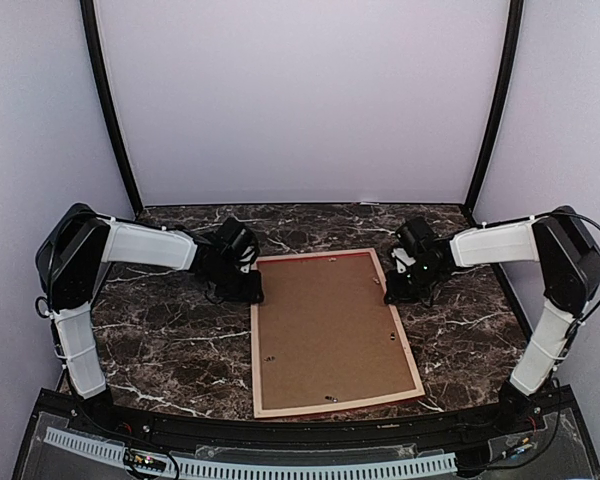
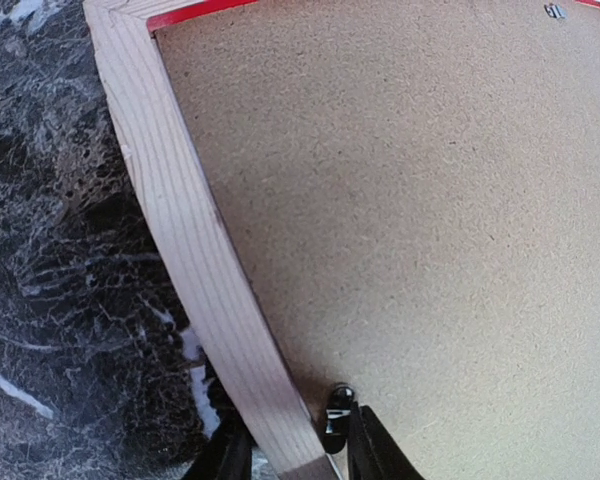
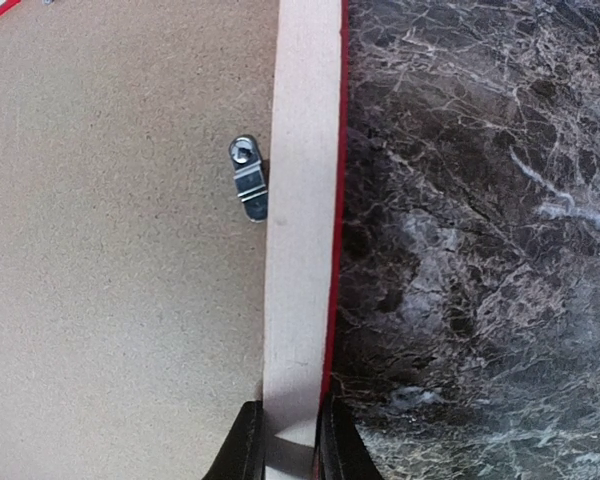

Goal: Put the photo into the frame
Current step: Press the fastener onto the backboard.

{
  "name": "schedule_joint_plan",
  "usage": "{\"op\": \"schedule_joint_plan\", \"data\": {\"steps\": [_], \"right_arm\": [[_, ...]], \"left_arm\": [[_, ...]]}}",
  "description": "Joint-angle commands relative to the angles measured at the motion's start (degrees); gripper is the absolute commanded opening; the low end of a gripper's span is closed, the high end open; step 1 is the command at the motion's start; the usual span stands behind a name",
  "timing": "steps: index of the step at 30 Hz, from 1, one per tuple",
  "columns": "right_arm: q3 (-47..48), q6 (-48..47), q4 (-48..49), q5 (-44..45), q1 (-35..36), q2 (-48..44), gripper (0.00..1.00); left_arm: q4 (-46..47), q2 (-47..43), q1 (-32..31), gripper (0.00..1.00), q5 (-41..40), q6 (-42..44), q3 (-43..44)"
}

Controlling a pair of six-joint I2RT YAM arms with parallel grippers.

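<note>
While frame (image 1: 340, 402) lies back-up on marble table (image 1: 160, 340), brown board (image 1: 330, 330) seated inside: right gripper (image 3: 290, 445) pinches right rail. Left gripper (image 2: 300, 455) straddles left rail, half closed, grip unclear.

The frame (image 1: 340, 403) lies back-up on the marble surface (image 1: 160, 340), brown board (image 1: 325, 330) inside; left claw (image 1: 248, 290) at its upper-left corner, right claw (image 1: 390, 295) on its upper-right rail

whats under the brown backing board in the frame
Nothing beneath shows. The backing board fills the frame, which lies pale back up on the table, a metal clip at its edge. Any photo under it is covered, so I cannot tell.
</note>
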Motion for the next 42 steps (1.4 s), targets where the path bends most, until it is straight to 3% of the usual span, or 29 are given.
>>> {"op": "schedule_joint_plan", "data": {"steps": [1,11,12,16,20,32,42], "right_arm": [[-1.6,1.5,1.1,-3.5,-0.3,-1.5,0.08],[-3.2,2.3,1.6,-3.9,-0.3,-2.5,0.07],[-3.4,2.5,1.6,-3.9,-0.3,-2.6,0.07],[-4.3,4.0,2.3,-4.2,-0.1,-3.5,0.06],[-5.6,6.5,2.9,-3.8,0.0,-4.4,0.06],[-7.8,10.4,6.1,-4.1,0.5,-5.4,0.05],[-7.7,10.2,7.0,-5.0,0.7,-4.6,0.05]], "left_arm": [[0.1,-0.5,0.3,0.32,-2.2,0.4,-1.7],[2.9,-1.8,2.6,0.29,-0.6,1.9,-3.0],[3.4,-2.0,3.1,0.32,0.2,1.9,-3.3],[3.6,-3.7,4.4,0.61,1.5,2.1,-3.6],[1.9,-5.7,4.9,0.77,1.1,2.8,-2.9],[-3.0,-4.5,5.1,0.79,5.0,4.2,0.7],[-8.8,0.1,2.9,0.78,-0.8,6.8,7.9]]}}
